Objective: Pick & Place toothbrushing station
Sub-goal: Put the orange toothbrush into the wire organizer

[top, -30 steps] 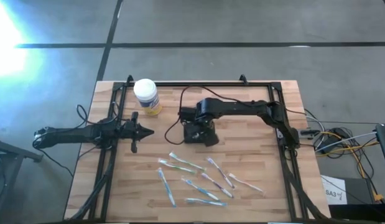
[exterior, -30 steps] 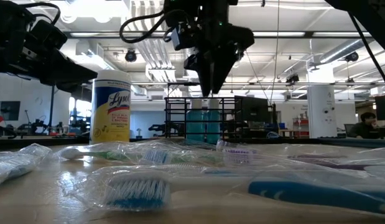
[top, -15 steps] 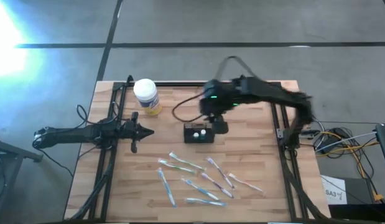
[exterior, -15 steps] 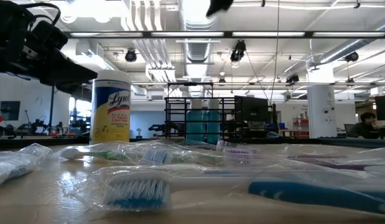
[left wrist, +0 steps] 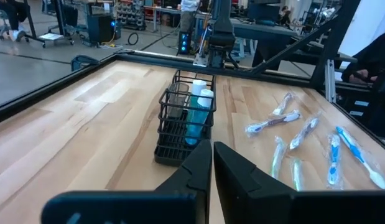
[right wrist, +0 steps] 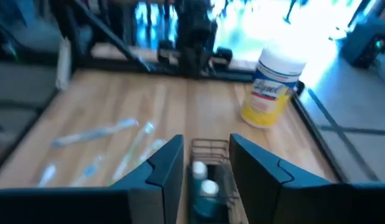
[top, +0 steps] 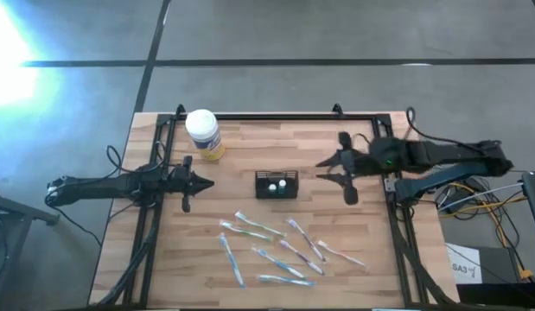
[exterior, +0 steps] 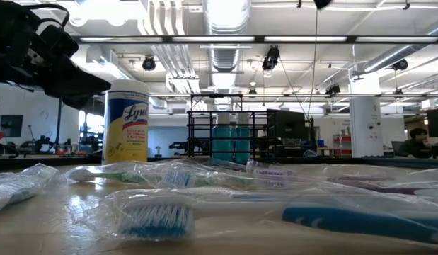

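The toothbrushing station (top: pixel 277 185), a small black wire-sided box holding blue bottles with white caps, stands upright on the light wooden table (top: pixel 353 268) near its middle, untouched by either arm.

The right gripper (top: pixel 329 168) sits just right of the station, apart from it, with its two dark fingers (right wrist: pixel 169 163) partly open and holding nothing. In the right wrist view the station appears in the gap between these fingers, farther off.

The left gripper (top: pixel 203 182) rests well left of the station, pointing toward it. Its fingers (left wrist: pixel 201 167) are pressed nearly together, leaving only a thin slit, and grasp nothing.

A yellow cylindrical wipes jar with a white lid (top: pixel 203 133) stands at the far left of the table, beyond the left gripper. Several toothbrushes in clear plastic wrappers (top: pixel 277 250) lie scattered on the near half of the table, apart from the station. A black metal frame (top: pixel 276 116) borders the table's far edge and sides.
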Available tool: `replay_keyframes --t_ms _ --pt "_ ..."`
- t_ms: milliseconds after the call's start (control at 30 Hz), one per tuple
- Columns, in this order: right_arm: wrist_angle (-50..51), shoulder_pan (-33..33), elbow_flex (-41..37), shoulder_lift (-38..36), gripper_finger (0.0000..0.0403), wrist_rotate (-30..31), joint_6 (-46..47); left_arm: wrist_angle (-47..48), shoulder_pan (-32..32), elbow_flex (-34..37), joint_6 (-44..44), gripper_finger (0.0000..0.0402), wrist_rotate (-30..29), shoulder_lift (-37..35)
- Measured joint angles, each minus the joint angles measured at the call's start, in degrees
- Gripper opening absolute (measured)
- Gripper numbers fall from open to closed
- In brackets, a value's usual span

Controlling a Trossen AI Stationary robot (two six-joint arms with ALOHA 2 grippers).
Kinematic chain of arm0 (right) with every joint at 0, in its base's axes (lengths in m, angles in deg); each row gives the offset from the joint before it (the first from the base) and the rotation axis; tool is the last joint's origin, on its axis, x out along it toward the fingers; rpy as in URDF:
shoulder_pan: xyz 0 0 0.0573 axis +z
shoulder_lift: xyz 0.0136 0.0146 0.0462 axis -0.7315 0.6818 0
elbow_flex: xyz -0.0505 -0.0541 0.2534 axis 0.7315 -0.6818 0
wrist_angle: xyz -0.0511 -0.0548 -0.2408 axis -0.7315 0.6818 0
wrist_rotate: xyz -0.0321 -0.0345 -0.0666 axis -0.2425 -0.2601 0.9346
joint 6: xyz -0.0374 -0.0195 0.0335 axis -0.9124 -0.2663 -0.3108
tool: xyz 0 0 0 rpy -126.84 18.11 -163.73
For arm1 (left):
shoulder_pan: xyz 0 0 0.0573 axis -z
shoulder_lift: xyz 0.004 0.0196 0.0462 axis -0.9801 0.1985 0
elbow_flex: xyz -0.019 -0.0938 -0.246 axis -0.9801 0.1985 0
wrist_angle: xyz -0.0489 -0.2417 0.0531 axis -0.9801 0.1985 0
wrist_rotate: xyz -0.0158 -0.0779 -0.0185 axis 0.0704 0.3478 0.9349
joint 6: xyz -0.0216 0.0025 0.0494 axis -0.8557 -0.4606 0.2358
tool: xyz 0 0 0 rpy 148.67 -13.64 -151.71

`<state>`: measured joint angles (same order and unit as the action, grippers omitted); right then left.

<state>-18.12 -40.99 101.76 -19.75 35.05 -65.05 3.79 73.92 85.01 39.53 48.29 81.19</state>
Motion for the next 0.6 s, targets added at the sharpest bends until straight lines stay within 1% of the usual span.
replay_keyframes --t_ms 133,267,433,600 --pt "-15.55 2.90 -15.42 -7.10 0.0111 -0.42 3.11 -1.17 -0.01 -0.01 -0.20 0.0023 -0.06 0.00" --pt "-26.91 4.45 -26.42 -10.15 0.0099 0.41 5.79 -1.26 -0.01 -0.22 -0.37 0.0023 -0.06 0.00" --pt "-37.00 4.62 -34.25 -10.33 0.0080 0.32 6.73 -1.88 -0.01 -0.22 -0.37 0.0023 -0.20 0.00" --pt "-41.17 4.76 -38.65 -10.47 0.0062 -0.20 4.60 -2.15 -0.01 -0.22 -0.35 0.0023 -2.77 0.00"
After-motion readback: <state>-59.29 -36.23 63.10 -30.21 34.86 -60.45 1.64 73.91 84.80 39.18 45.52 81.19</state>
